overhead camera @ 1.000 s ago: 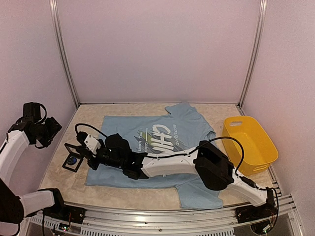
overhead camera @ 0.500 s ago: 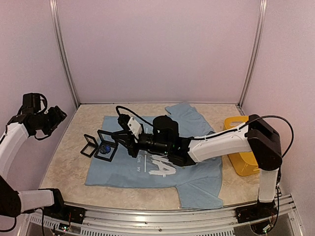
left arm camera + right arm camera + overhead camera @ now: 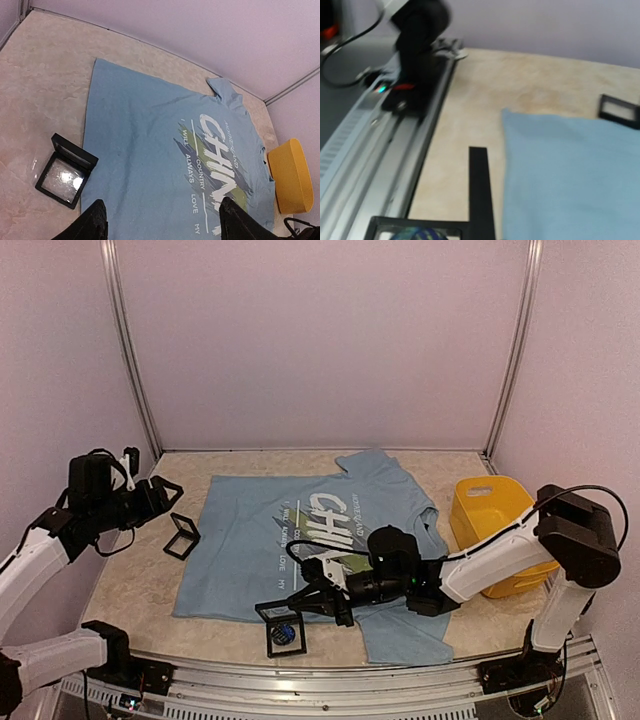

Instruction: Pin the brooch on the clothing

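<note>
A round dark blue brooch [image 3: 285, 633] is seen inside a black square-framed display case [image 3: 270, 611], which is clamped by the right gripper [image 3: 318, 602] just off the near hem of the soft light blue T-shirt [image 3: 240, 550]. The gripper's fingers are cut out of the blurred wrist view. The left gripper [image 3: 168, 495] is spread wide above the marbled beige table [image 3: 130, 590], near a second case [image 3: 182, 536]. A yellow plastic bin [image 3: 500, 515] is partly hidden by the right arm [image 3: 480, 565].

brooch [image 3: 415, 235]: blurred, cut off at bottom edge
left gripper [image 3: 162, 227]: fingers cut off at bottom edge
right gripper [image 3: 305, 603]: clamped on the display case
</note>
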Controlling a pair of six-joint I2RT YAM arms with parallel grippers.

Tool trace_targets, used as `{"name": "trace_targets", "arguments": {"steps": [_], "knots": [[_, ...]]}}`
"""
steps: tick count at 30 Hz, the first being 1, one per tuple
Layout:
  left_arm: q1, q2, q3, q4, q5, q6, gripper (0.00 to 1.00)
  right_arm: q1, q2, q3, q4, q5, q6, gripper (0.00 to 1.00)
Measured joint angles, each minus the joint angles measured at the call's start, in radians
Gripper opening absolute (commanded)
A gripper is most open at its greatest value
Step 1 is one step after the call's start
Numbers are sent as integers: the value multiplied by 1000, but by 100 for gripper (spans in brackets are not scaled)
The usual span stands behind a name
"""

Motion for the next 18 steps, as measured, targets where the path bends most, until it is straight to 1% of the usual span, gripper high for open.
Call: {"name": "trace_targets", "arguments": {"steps": [6, 11, 16, 17, 18], "knots": [[-203, -46, -81, 41, -46, 38, 73, 0, 92, -2, 35, -83, -85, 0], [-351, -91, -142, 94, -68, 67, 73, -4, 169, -2, 54, -116, -136, 0], [-522, -77, -151, 100, -109, 85, 73, -21, 200, 19, 88, -147, -156, 0], [-568, -68, -151, 99, -119, 92, 73, -25, 204, 24, 89, -151, -160, 4], [-608, -60, -151, 97, -125, 96, 73, -30, 209, 29, 89, -156, -165, 12]]}}
